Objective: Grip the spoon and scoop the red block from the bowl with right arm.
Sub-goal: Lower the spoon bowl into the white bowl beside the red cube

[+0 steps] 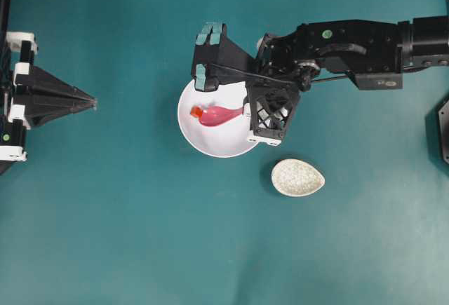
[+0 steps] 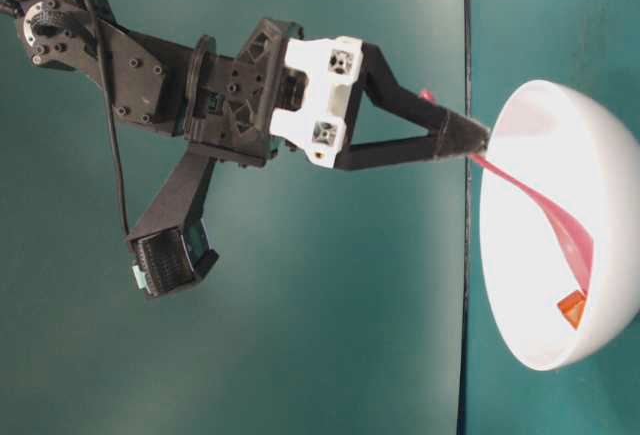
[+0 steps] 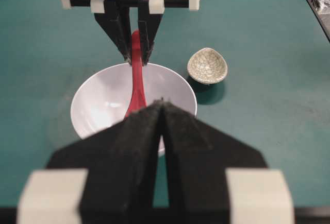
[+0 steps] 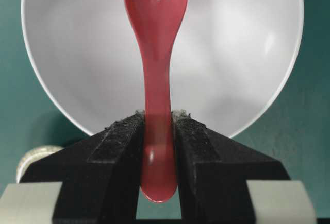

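The grip step is complete: the right hand [image 4: 157, 131] is clamped on the handle of the spoon [image 1: 221, 115], whose scoop reaches down into the bowl [image 1: 210, 144] at the centre of the overhead frame. The red block [image 1: 196, 111] lies in the bowl, touching the spoon tip at its left and apparently not yet on the scoop, so scooping remains. The left hand [image 3: 161, 112], pressed together and holding nothing, sits at the left edge of the overhead frame above the worktop [image 1: 140, 235].

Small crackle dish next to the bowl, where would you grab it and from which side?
Take the crackle dish by its rim, from above, one finger inside and one outside. It sits upright and open by the white bowl, apart from it, and looks too shallow and sloped for a side pinch. Probably best at the pointed end, on the side away from the right gripper holding the spoon.
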You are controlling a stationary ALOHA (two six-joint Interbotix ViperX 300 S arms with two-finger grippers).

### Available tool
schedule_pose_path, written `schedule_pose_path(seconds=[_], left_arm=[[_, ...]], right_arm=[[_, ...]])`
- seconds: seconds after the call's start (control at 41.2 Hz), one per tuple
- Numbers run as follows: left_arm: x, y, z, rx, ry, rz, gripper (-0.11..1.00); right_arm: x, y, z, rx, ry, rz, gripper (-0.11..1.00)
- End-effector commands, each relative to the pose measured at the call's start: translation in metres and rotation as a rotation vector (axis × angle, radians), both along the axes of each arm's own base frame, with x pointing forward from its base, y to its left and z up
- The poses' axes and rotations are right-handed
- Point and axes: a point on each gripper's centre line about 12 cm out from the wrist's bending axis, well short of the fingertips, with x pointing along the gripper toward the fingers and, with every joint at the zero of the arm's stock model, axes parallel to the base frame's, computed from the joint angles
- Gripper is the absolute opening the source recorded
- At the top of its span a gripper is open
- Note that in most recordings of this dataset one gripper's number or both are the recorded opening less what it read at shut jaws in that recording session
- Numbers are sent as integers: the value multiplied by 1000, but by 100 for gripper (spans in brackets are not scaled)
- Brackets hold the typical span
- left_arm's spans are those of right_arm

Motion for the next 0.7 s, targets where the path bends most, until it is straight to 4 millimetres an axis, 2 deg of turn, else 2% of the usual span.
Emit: schedule_pose_path(seconds=[0.0,0.679], left_arm=[[3,0,11,4,-29,-2,0],[3,0,11,3,-31,-2,0]], right_arm=[[7,-1,17,-5,-61,-7,24],[7,-2,11,-12,-78,-15,24]])
